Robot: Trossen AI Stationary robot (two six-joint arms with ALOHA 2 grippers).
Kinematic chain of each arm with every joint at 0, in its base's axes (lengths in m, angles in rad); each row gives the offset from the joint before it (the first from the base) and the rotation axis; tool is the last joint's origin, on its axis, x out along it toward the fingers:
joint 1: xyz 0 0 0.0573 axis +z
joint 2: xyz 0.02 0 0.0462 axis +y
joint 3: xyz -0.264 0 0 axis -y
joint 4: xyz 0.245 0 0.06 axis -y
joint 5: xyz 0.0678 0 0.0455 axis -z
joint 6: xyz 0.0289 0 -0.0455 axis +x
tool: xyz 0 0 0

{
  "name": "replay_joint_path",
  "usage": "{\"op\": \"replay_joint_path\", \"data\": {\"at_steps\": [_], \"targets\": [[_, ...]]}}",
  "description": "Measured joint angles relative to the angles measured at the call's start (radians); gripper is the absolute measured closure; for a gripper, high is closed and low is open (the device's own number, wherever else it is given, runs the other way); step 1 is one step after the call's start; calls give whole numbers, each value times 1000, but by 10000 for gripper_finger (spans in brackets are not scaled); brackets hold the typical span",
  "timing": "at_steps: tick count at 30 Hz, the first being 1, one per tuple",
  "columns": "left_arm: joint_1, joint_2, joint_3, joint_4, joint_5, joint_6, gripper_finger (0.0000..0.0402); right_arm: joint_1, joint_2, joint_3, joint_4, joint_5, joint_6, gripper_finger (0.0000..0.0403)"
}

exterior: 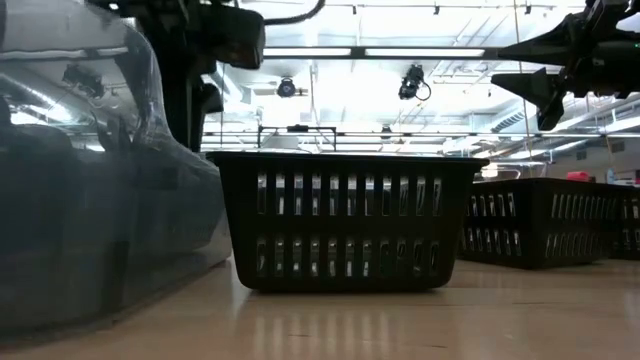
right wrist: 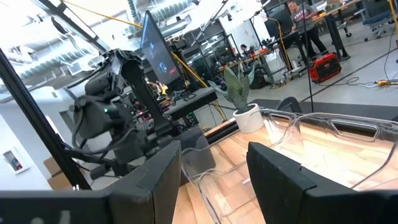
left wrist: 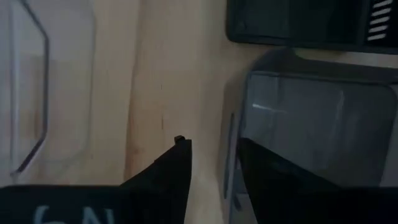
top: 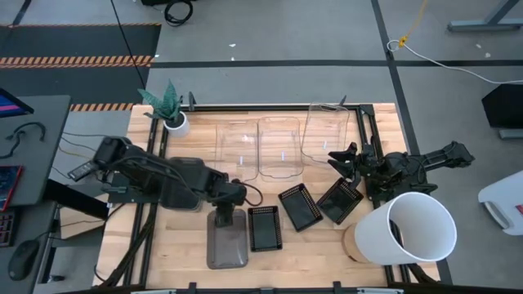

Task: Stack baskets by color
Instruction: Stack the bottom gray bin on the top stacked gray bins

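Note:
A smoky grey tray (top: pixel 227 243) rests on its base near the table's front edge, left of centre. My left gripper (top: pixel 226 215) points down over its far end, open. In the left wrist view one finger (left wrist: pixel 177 168) stands outside the tray's far wall (left wrist: pixel 231 134) and the other finger (left wrist: pixel 273 171) inside it; I see no touch. Three black mesh baskets (top: pixel 264 228) (top: pixel 300 206) (top: pixel 340 200) stand in a row to the right. Three clear bins (top: pixel 279 147) stand side by side farther back. My right gripper (right wrist: pixel 214 180) waits open at the right, above the table.
A big white bucket (top: pixel 406 229) stands upright at the front right corner. A small white plant pot (top: pixel 175 122) stands at the far left corner. Bare wood (top: pixel 184 237) shows left of the grey tray.

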Motion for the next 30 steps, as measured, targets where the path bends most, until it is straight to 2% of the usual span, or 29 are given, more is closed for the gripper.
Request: {"op": "replay_joint_path", "data": {"at_steps": [11, 18, 22, 27, 30], "targets": [[-28, 69, -3, 11, 9, -4, 260, 0, 0, 0, 0, 0, 0, 214], [-57, 126, -3, 8, 19, -24, 278, 0, 0, 0, 0, 0, 0, 214], [-70, 125, -4, 10, 23, -16, 306, 0, 0, 0, 0, 0, 0, 214], [-70, 121, -4, -10, 27, -17, 380, 0, 0, 0, 0, 0, 0, 214], [-70, 120, -2, -15, 30, -16, 391, 0, 0, 0, 0, 0, 0, 214]]}}
